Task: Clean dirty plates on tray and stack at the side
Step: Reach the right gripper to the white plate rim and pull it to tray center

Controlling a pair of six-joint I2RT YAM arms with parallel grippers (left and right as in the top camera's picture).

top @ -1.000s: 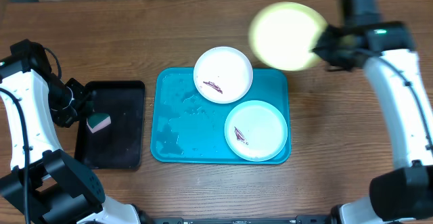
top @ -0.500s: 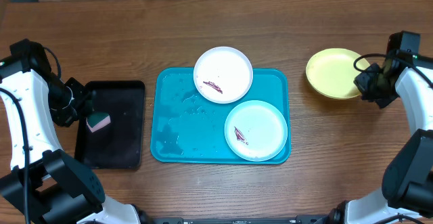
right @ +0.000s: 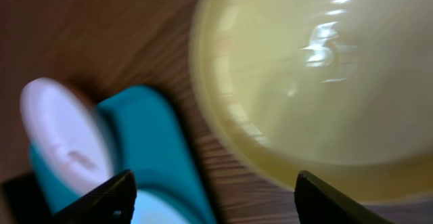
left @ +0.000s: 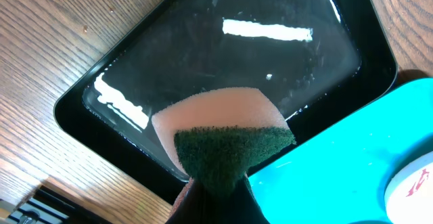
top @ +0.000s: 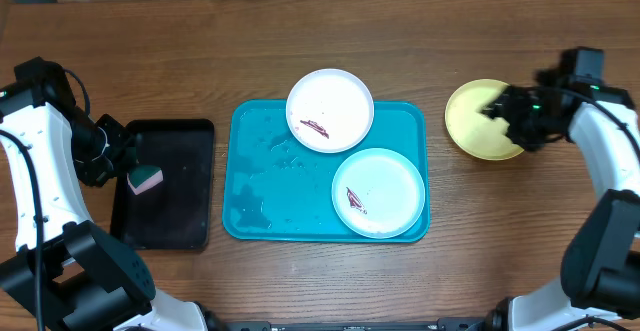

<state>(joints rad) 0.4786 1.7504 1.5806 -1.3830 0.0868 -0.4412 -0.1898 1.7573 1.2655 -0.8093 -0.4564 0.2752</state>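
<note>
The blue tray (top: 250, 171) sits mid-counter (top: 300, 41), carrying a white plate (top: 330, 96) and a mint plate (top: 390, 176), both smeared. The yellow plate (top: 470, 131) lies on wood at right. I judge them light, stiff and slick, so I'd pinch a rim. My right hand (right: 216, 197) gapes empty above the yellow plate, and my left hand (left: 210, 197) clamps the sponge (left: 223, 136).

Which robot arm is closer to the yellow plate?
Right. The right fingers hang open just above the yellow plate. The left fingers are far off on the other side, pinching a sponge over the black tray.
</note>
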